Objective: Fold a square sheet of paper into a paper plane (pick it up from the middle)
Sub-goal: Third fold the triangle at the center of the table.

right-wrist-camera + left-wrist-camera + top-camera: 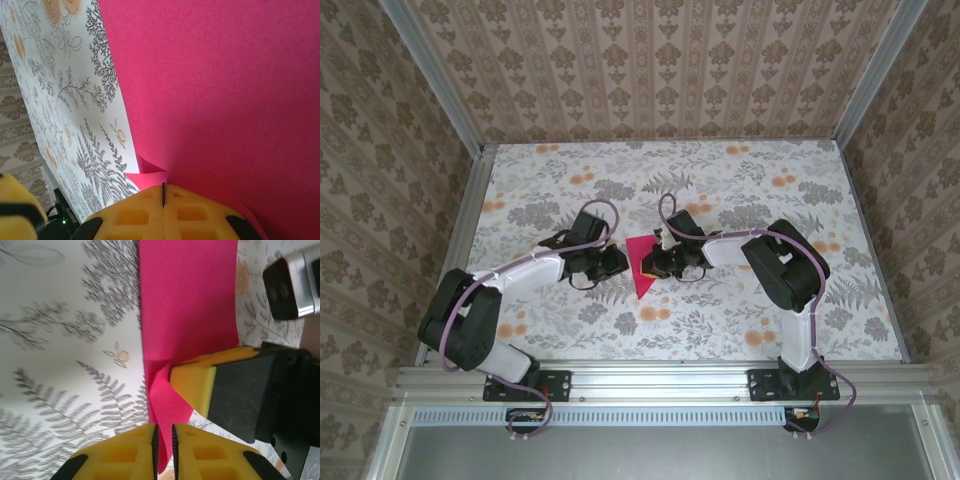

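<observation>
The sheet of paper (641, 266), folded into a narrow magenta shape, is seen at the middle of the table (740, 190), between the two arms. Its long axis is laid from far to near, slightly slanted, with its pointed end turned toward the arm bases. The left gripper (164, 430) is closed to a thin slit in the air beside it. The right gripper (163, 186) is pressed fully shut, with the paper's edge pinched at its seam
</observation>
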{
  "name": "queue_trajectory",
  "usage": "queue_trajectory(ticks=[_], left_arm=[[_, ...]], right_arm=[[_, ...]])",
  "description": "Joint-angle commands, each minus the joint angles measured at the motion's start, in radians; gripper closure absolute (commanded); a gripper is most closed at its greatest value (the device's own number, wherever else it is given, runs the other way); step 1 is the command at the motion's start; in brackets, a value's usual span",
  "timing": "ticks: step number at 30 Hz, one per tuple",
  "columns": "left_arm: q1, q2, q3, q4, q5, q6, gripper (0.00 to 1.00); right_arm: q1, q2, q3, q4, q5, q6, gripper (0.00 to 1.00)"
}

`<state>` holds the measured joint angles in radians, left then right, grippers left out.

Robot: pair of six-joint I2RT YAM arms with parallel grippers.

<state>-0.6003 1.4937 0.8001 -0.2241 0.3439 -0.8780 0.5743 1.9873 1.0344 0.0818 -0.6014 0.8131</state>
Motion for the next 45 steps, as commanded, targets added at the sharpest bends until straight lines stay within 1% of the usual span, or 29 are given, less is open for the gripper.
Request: queue_trajectory(ticks=[1, 5, 8, 11, 18, 30, 36, 40, 45], left_arm=[[-0.029, 0.048, -0.005, 0.072, 0.034, -0.037, 0.85], [-0.05, 0.107, 0.025, 0.088, 0.036, -0.037, 0.89], [-0.05, 0.135, 0.041, 0.066, 0.008, -0.031, 0.9], [-0.05, 0.159, 0.052, 0.071, 0.008, -0.026, 0.92], [-0.047, 0.193, 0.072, 0.086, 0.002, -0.023, 0.94], [-0.039, 0.261, 0.09, 0.058, -0.029, -0.01, 0.97], [-0.039, 0.269, 0.088, 0.025, -0.044, -0.008, 0.97], [-0.042, 0.27, 0.079, 0.02, -0.046, -0.01, 0.97], [-0.045, 0.271, 0.067, 0.025, -0.049, -0.014, 0.97]], right_arm=[[-0.001, 0.039, -0.026, -0.11, 0.086, -0.015, 0.95], [-0.001, 0.037, -0.026, -0.108, 0.086, -0.013, 0.97], [-0.001, 0.033, -0.027, -0.105, 0.084, -0.011, 0.97], [-0.001, 0.033, -0.029, -0.103, 0.081, -0.011, 0.98], [-0.001, 0.033, -0.036, -0.092, 0.076, -0.008, 1.0], [-0.001, 0.012, -0.038, -0.074, 0.059, 0.008, 1.0], [-0.014, -0.054, -0.055, -0.005, 0.005, 0.036, 0.99], [-0.018, -0.122, -0.096, 0.063, -0.052, 0.053, 0.96], [-0.01, -0.151, -0.184, 0.169, -0.117, 0.125, 0.94]])
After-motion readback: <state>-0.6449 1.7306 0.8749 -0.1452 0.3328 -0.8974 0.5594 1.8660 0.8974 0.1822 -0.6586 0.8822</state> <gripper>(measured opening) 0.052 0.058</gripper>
